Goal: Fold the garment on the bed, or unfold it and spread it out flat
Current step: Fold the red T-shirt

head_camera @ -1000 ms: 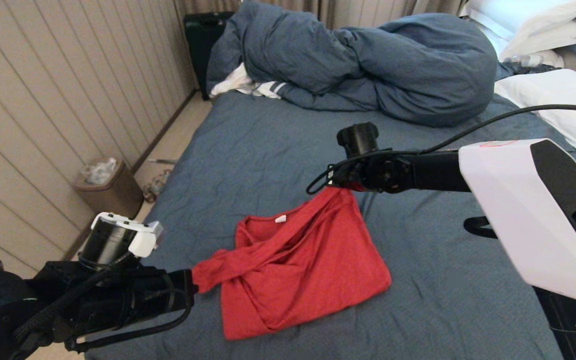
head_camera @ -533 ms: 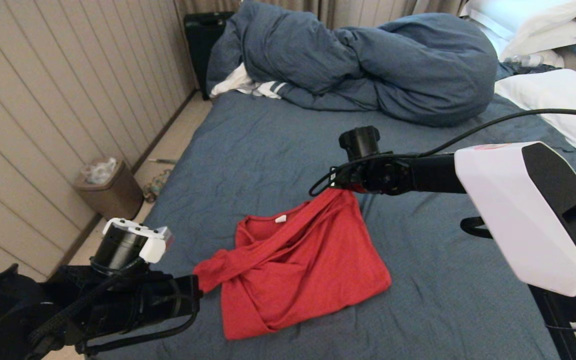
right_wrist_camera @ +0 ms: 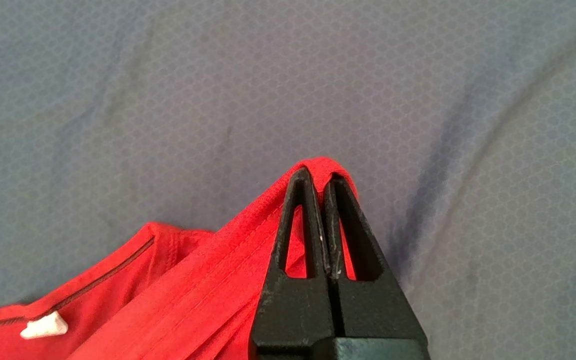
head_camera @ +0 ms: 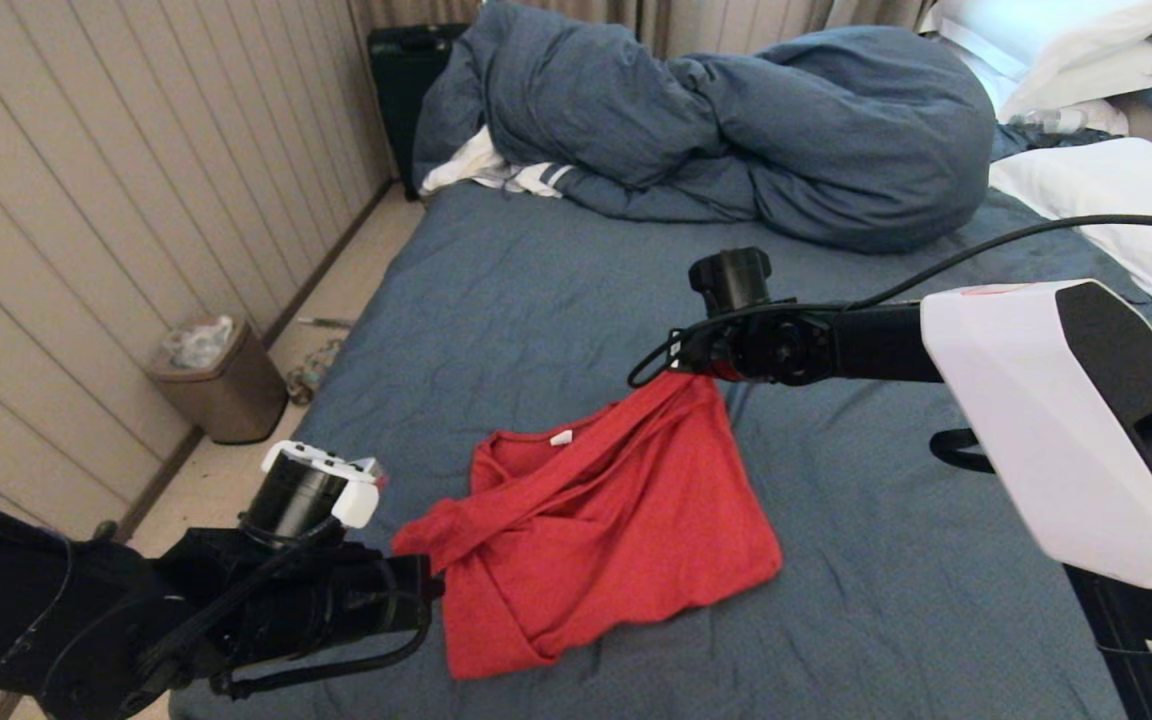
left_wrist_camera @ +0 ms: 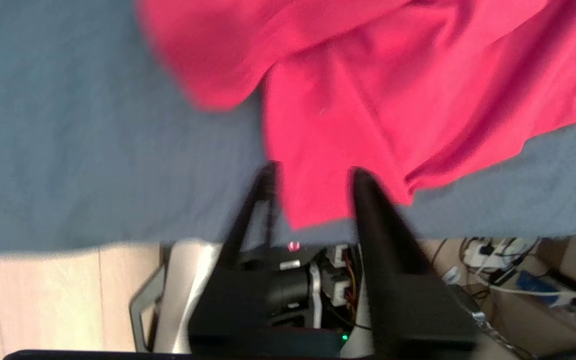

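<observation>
The garment point(head_camera: 596, 530), a red T-shirt, lies crumpled on the bed point(head_camera: 536, 300), plain side up, with a white neck label point(head_camera: 562, 437) showing. No print is visible. My right gripper point(head_camera: 681, 372) is shut on a fold at the shirt's far corner and holds it slightly raised; the red cloth point(right_wrist_camera: 193, 290) wraps over the closed tips of that gripper point(right_wrist_camera: 318, 175). At the bed's near-left edge, my left gripper point(head_camera: 431, 592) is open. In the left wrist view the cloth point(left_wrist_camera: 368, 75) lies between and beyond its spread fingers point(left_wrist_camera: 314, 172). The slack sleeve end point(head_camera: 411, 538) rests just beside it.
A bunched blue-grey duvet point(head_camera: 716, 120) fills the far end, with a white striped cloth point(head_camera: 496, 172) under it. White pillows point(head_camera: 1116, 190) lie at the far right. On the floor to the left stand a waste bin point(head_camera: 221, 380) and a black case point(head_camera: 406, 70).
My left arm has moved right and lower along the bed's near edge. The sleeve, stretched into its gripper a second ago, now lies slack. The right gripper keeps its hold, shifted slightly right.
</observation>
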Motion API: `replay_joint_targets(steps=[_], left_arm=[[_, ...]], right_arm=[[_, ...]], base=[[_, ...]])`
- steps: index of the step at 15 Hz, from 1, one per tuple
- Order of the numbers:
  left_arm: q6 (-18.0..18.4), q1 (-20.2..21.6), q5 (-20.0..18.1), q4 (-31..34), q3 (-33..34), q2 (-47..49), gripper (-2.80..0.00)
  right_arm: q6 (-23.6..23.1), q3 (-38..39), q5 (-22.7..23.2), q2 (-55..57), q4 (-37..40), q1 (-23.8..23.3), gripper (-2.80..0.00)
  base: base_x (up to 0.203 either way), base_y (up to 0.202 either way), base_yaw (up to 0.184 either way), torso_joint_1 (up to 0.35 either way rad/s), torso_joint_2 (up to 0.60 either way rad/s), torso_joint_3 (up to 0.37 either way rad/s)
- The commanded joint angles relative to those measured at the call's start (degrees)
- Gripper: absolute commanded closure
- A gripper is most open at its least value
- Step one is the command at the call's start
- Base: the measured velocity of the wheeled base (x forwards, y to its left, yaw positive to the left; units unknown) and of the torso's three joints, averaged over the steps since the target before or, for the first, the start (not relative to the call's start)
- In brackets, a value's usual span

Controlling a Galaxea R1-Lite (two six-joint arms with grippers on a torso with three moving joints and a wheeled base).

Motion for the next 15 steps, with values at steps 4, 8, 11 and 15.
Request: replay_joint_targets(steps=[4,8,11,15], left_arm=[[5.68,2.33,0.19,-4.02,-5.20,7.64,-2.80],[6.26,5.94,0.29,-4.25,-8.85,11.72,-2.80],[7.45,10.26,0.16,-4.33,-9.79,11.89,-2.80],[8.54,12.89,0.12,-4.27,-9.20,9.58,-2.80]], right_arm=[[0.04,0.09,-0.07,-0.20,-0.05,0.11,0.00],[0.04,0.09,-0.07,-0.02,-0.13,0.07,0.00],[0.13,0.09,0.02,0.07,-0.13,0.20,0.00],[0.13,0.09,-0.07,0.19,-0.13,0.20,0.00]], base=[[0.000,0.000,0.000,0.000,0.00,0.000],[0.000,0.000,0.000,0.000,0.00,0.000],[0.000,0.000,0.000,0.000,0.00,0.000],[0.000,0.000,0.000,0.000,0.00,0.000]])
